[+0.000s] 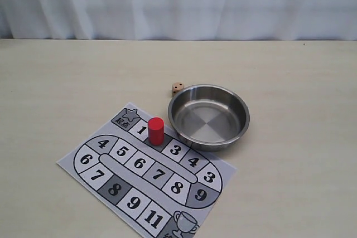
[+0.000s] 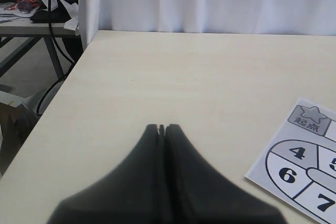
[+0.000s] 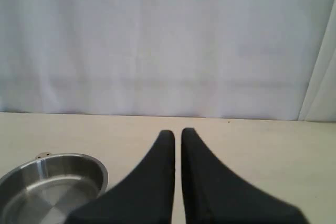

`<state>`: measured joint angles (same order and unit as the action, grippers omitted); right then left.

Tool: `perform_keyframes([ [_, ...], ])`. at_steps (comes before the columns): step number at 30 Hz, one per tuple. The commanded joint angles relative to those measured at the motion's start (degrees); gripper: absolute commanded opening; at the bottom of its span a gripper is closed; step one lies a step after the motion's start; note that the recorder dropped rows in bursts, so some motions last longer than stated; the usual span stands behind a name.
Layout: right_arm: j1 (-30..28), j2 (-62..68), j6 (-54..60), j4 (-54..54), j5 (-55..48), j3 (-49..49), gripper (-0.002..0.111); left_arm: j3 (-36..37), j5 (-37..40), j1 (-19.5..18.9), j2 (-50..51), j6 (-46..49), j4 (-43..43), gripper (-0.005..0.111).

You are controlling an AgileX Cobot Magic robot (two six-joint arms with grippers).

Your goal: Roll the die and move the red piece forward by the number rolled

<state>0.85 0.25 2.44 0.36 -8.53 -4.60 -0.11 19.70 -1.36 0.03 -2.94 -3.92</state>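
The red piece (image 1: 156, 130) stands upright on the board (image 1: 106, 179), on the dark square between 1 and 3. The die (image 1: 177, 87), a tiny beige cube, lies on the table just behind the left rim of the steel bowl (image 1: 223, 142). Neither arm appears in the exterior view. My left gripper (image 2: 162, 127) is shut and empty, hovering over bare table, with the board's start corner (image 2: 311, 119) off to one side. My right gripper (image 3: 177, 132) is shut to a thin slit with nothing in it, and the bowl (image 3: 68, 158) sits beside it.
A white curtain (image 1: 178, 4) hangs behind the table's far edge. In the left wrist view the table's side edge (image 2: 52, 108) drops away beside another table with cables and clutter (image 2: 31, 3).
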Motion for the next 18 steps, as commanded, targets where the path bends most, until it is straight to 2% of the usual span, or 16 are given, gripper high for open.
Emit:
perform_keyframes([
  [1, 0.01, -0.25, 0.18, 0.19, 5.16, 4.6, 0.004, 0.11, -0.7, 0.01, -0.03, -0.32, 0.02, 0.0],
  [7, 0.01, -0.25, 0.98, 0.23, -0.91, 4.6, 0.004, 0.11, -0.7, 0.01, -0.03, -0.32, 0.02, 0.0],
  [18, 0.01, -0.25, 0.98, 0.23, -0.74, 4.6, 0.004, 0.11, -0.7, 0.01, -0.03, -0.32, 0.02, 0.0],
])
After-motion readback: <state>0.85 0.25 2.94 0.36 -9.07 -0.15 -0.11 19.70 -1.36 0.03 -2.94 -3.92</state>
